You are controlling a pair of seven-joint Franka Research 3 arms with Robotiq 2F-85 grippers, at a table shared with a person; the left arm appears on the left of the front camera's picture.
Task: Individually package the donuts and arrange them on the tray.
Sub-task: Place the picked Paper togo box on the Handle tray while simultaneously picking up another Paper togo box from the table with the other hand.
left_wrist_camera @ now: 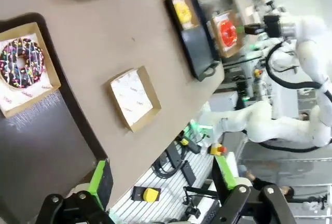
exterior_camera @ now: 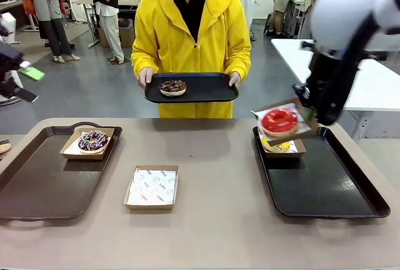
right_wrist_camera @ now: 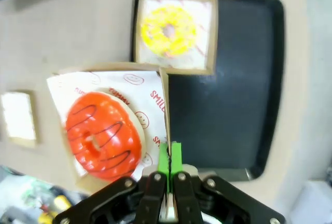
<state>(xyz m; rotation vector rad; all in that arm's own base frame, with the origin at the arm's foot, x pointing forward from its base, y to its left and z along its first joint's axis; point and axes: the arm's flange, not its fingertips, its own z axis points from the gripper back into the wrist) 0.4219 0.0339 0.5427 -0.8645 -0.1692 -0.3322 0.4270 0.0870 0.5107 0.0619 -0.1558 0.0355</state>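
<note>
Nearest, mid-table: one empty paper-lined box [exterior_camera: 151, 187], unfilled. Left tray [exterior_camera: 37, 189]: the sprinkled chocolate donut [exterior_camera: 93, 140], boxed, in its far corner. Left gripper [left_wrist_camera: 162, 177]: raised above that side, jaws wide apart, holding nothing. Right tray [exterior_camera: 325, 189]: the yellow donut [exterior_camera: 282, 147], boxed, at its far left corner; the rest of the floor is bare. Right gripper [right_wrist_camera: 169, 156]: pads pressed together on one side wall of a carton [right_wrist_camera: 150, 92] that carries the red donut [exterior_camera: 279, 120]. The carton is held tilted in the air, overlapping the yellow donut's box and hanging partly past the tray's left rim. The free tray floor lies on the gripper's side of the carton, toward the robot and to its right, so setting down likely means carrying the carton that way, clear of the yellow box. Far side: a person [exterior_camera: 190, 32] holding a third tray [exterior_camera: 209, 87] with the crumb-topped donut [exterior_camera: 173, 87], unboxed.
</note>
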